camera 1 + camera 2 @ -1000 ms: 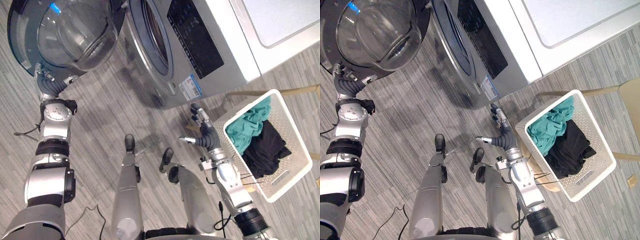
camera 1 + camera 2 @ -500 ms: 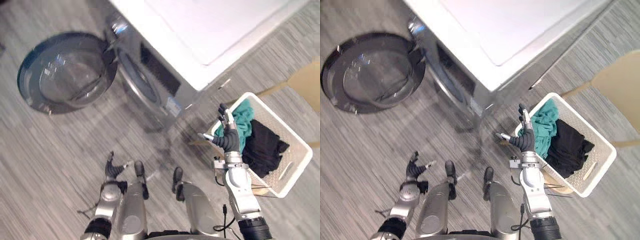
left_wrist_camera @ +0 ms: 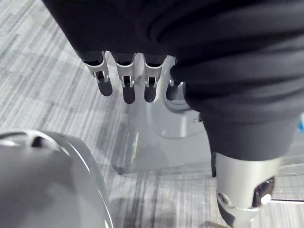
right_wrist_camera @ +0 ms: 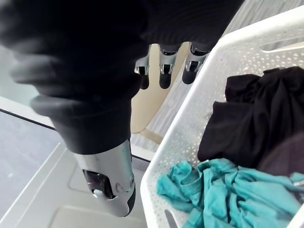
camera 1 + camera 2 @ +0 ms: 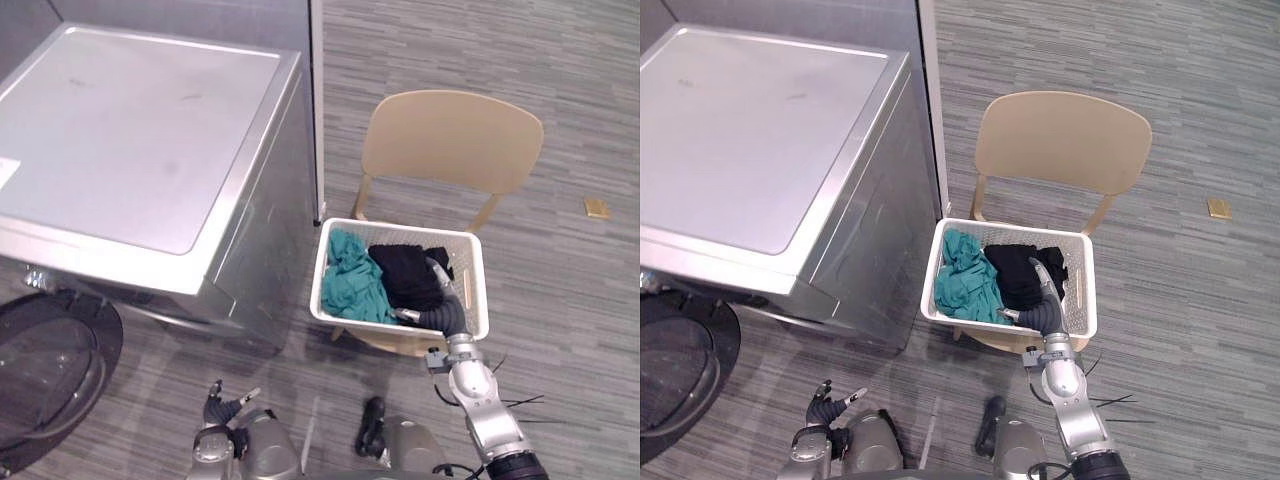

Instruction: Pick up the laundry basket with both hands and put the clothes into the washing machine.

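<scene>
The white laundry basket [image 5: 398, 224] rests on a tan chair [image 5: 450, 140] beside the washing machine [image 5: 140, 150]. A teal cloth [image 5: 350, 280] and a black cloth [image 5: 405, 275] lie inside it. My right hand [image 5: 443, 312] is open at the basket's near rim, its fingers [image 4: 164, 71] straight and stretched over the black cloth without holding anything. My left hand [image 5: 222, 408] hangs beside my left leg, well left of the basket. Its fingers [image 3: 123, 80] are relaxed and it is open and empty.
The machine's round glass door [image 5: 50, 370] stands swung open at the lower left. A grey wall panel runs behind the machine, next to the chair. A small tan plate [image 5: 597, 207] lies on the carpet at the right.
The camera has swung from the machine's front to the chair and basket. My left hand came off the door and moved over beside my left leg. My right hand has reached the basket's near rim.
</scene>
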